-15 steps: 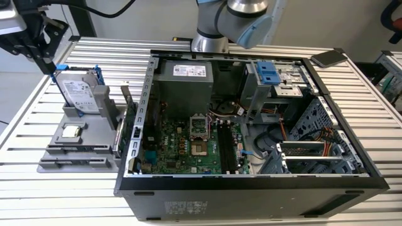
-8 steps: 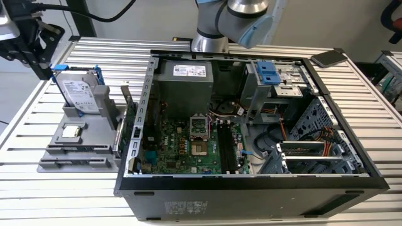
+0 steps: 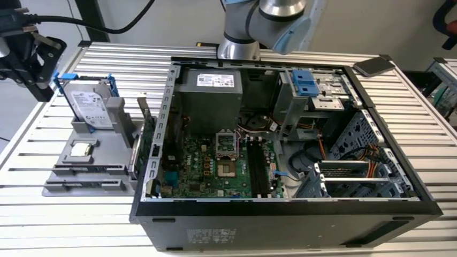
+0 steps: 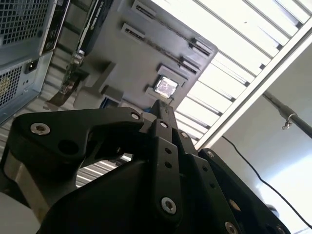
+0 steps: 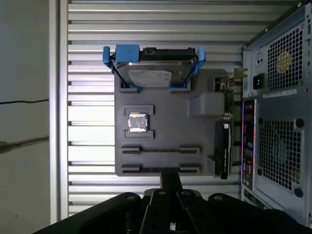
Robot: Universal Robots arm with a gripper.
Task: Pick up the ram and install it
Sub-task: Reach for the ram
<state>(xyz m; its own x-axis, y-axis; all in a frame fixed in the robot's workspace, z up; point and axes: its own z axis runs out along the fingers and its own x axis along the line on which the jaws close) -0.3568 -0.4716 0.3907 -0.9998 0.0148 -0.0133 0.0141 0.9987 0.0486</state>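
Exterior view: the ribbed aluminium table [image 3: 418, 93] carries the open black desktop computer case [image 3: 286, 227] across its middle. The flat grey plastic parts tray [image 3: 107, 155] lies beside the case, toward the table edge on the exterior view's left. Inside the case, the long black memory slots [image 3: 257, 168] of the green main board [image 3: 207, 174] carry no stick. The silver hard drive in its blue bracket [image 3: 91, 107] stands upright at the far end of the tray.

The black gripper [image 3: 36, 75] hangs above the table edge on the exterior view's left, well above the tray. In the first wrist view the fingers [image 5: 165, 185] are drawn together into one narrow dark column. The two long holder rows [image 5: 161, 150] on the tray below each hold a thin stick. The ram [image 5: 170, 171], a thin dark blue-black circuit-board stick, is therefore judged to be still in its holder on the tray. It sits edge-on.

Handling, as a judgement:
- The ram is light, stiff and thin, and it is brittle under bending or twisting.
- Its flat faces are smooth and carry chips, so they give poor purchase.
- Hold it near mid-length on the upper long edge.
- Keep the contact edge and the end notches free.
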